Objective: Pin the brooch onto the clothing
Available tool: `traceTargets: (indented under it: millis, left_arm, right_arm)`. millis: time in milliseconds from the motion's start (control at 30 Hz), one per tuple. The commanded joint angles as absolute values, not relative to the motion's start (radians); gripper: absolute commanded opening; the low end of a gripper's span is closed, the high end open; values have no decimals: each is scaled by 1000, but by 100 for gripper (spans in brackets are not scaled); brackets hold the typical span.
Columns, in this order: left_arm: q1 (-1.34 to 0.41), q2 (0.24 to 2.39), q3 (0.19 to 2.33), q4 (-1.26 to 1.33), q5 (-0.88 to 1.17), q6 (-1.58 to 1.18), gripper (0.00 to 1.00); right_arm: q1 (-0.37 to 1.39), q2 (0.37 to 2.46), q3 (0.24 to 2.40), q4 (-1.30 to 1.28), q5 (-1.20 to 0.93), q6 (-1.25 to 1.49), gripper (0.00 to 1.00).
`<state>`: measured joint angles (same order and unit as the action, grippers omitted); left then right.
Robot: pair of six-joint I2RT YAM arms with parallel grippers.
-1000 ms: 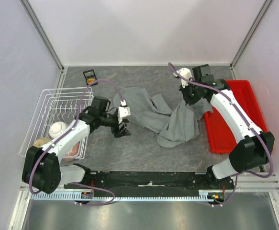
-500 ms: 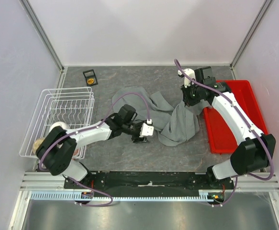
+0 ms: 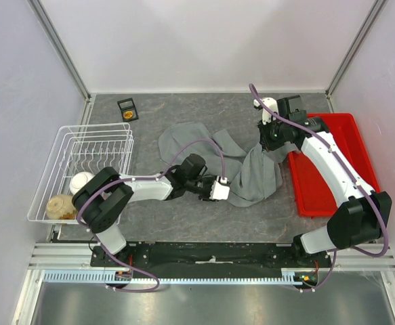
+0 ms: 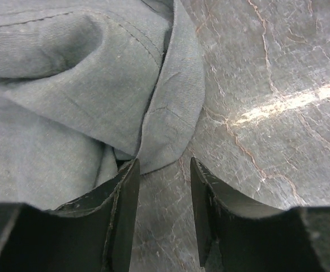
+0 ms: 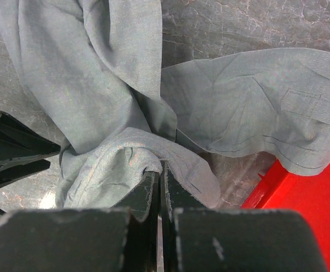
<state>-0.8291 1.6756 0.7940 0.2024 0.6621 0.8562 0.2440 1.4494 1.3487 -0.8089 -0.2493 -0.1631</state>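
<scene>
The clothing (image 3: 251, 170), a grey shirt, lies crumpled in the middle of the table. My right gripper (image 3: 269, 141) is shut on a raised fold of the clothing (image 5: 125, 153) at its back right, the jaws (image 5: 160, 173) pressed together with cloth pinched between them. My left gripper (image 3: 228, 190) reaches low across the table to the shirt's near edge. Its jaws (image 4: 163, 170) stand open over bare table, with a rounded fold of the clothing (image 4: 170, 130) just beyond the tips. The brooch (image 3: 127, 115) is a tiny orange-gold spot on a small black case at the back left.
A white wire rack (image 3: 65, 139) at the left holds a pale cup (image 3: 80, 181) and a tan bowl-like thing (image 3: 60, 206). A red bin (image 3: 336, 145) stands at the right, with the shirt's edge against it. The table is dark grey stone-patterned.
My left arm has swung right from beside the rack to the shirt's near edge, and its jaws have narrowed. The right gripper has kept its hold, shifting slightly.
</scene>
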Motion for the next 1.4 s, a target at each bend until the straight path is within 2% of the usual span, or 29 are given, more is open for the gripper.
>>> traceTargets:
  millis: [0, 233, 467, 867, 1233, 1333, 1367]
  left_arm:
    - [-850, 1712, 842, 298, 649, 931, 47]
    - [-851, 1721, 862, 302, 644, 959, 47]
    - [-851, 1693, 893, 194, 684, 1029, 47]
    - [-851, 1804, 950, 75, 689, 1112, 42]
    - [-851, 1844, 956, 64, 649, 1117, 43]
    - [-851, 1838, 940, 103, 585, 1097, 38]
    - [-851, 1830, 942, 106, 565, 1074, 28]
  right_arm:
    - [236, 1430, 1351, -781, -267, -146, 0]
    - [233, 1422, 1338, -781, -273, -147, 0]
    - [230, 1419, 1328, -775, -291, -143, 0]
    - [225, 1422, 1336, -772, -290, -141, 0]
    - [218, 1417, 1336, -773, -293, -144, 0]
    - [216, 1411, 1338, -775, -293, -150, 0]
    - [215, 1410, 1339, -775, -293, -155, 0]
